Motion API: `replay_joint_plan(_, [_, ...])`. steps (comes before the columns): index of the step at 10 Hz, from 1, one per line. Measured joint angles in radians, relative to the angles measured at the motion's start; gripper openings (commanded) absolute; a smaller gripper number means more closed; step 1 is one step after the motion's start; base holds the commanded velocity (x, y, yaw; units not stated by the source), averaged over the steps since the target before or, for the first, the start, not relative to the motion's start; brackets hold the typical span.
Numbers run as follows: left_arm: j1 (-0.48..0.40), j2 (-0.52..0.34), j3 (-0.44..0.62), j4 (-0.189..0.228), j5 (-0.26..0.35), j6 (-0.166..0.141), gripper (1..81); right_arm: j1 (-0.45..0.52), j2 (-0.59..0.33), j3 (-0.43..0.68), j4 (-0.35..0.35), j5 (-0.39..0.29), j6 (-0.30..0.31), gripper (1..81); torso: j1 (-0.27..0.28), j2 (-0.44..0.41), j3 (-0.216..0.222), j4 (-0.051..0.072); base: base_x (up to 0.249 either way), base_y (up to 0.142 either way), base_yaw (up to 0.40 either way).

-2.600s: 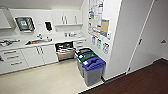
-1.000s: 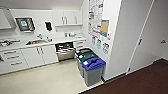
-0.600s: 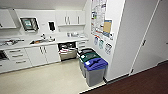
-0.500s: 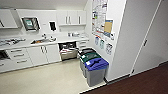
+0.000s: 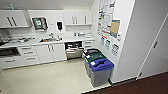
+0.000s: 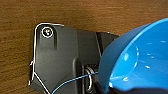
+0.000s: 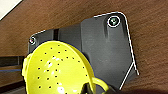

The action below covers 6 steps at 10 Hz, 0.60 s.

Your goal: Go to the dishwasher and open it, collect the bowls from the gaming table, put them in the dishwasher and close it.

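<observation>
The dishwasher stands open under the white counter at the back of the kitchen, its dark inside and racks showing. The gaming table is out of view. In the left wrist view the blue bowl hangs large over the dark wood floor, and my left gripper is shut on its lower rim. In the right wrist view the yellow-green bowl, dotted with small holes and with a loop handle, hangs over the floor, and my right gripper is shut on it.
Three lidded bins, the nearest blue-topped, stand along the right wall close to the dishwasher. White cabinets and a sink counter run along the back. Pale kitchen floor lies ahead; dark wood floor is under me. A white door stands at right.
The whole head picture has shifted a little, with the kitchen and bins sliding right and nearer: the camera moved. The dishwasher stays open.
</observation>
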Motion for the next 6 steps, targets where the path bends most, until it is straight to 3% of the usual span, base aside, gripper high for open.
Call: replay_joint_plan(6, [0.001, 0.003, -0.001, -0.008, -0.001, 0.0, 1.0, 0.0, 0.003, 0.0, 0.0, -0.001, 0.0, 1.0, 0.0, 0.0, 0.0, 0.0, 0.0, 0.0, 0.145])
